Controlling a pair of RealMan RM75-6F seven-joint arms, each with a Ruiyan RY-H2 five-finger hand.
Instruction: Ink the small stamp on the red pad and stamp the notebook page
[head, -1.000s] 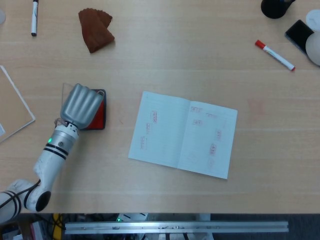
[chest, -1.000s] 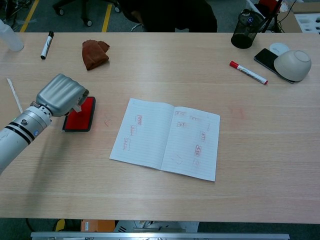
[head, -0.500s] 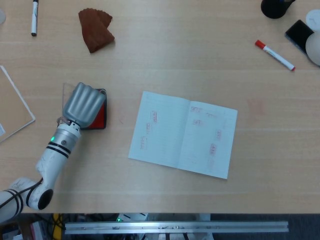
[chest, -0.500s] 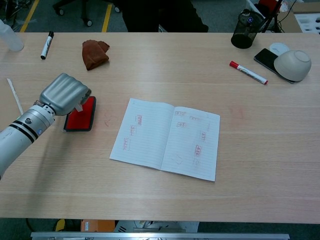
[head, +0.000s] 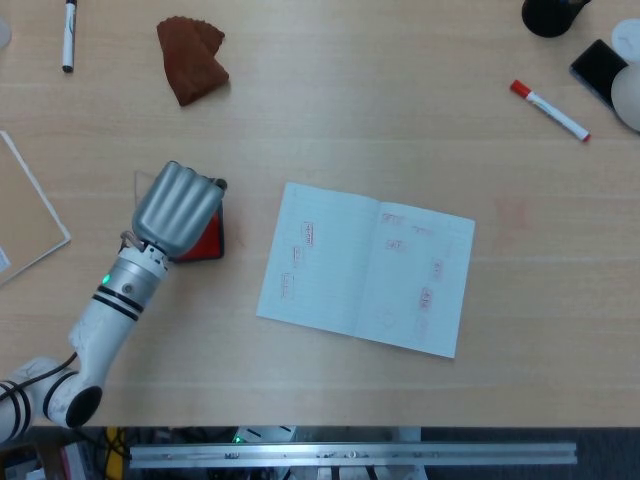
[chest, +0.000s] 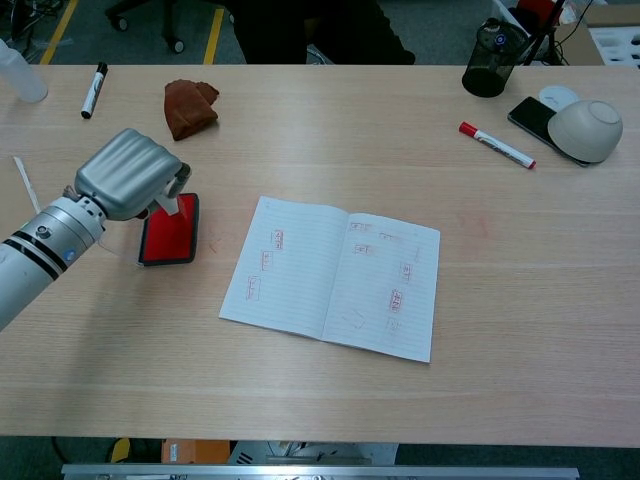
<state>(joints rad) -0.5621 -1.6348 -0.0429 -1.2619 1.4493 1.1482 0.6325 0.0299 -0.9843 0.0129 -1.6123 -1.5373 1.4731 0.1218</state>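
My left hand (chest: 128, 175) hovers over the red ink pad (chest: 170, 232), its fingers curled around a small pale stamp (chest: 168, 204) whose lower end points down at the pad. From the head view the left hand (head: 178, 210) hides most of the red pad (head: 208, 244). The open notebook (head: 365, 268) lies to the right of the pad, with several faint red stamp marks on both pages; it is also seen as the notebook (chest: 335, 277) in the chest view. My right hand appears in neither view.
A brown cloth (chest: 190, 107) and a black marker (chest: 93, 89) lie at the back left. A red-capped marker (chest: 497, 145), a bowl (chest: 585, 130), a phone (chest: 535, 117) and a black cup (chest: 490, 58) sit at the back right. A clear sheet (head: 25, 215) lies at the left edge.
My left hand has lifted slightly and shifted right with the stamp. The red pad has slid a little to the right and turned slightly.
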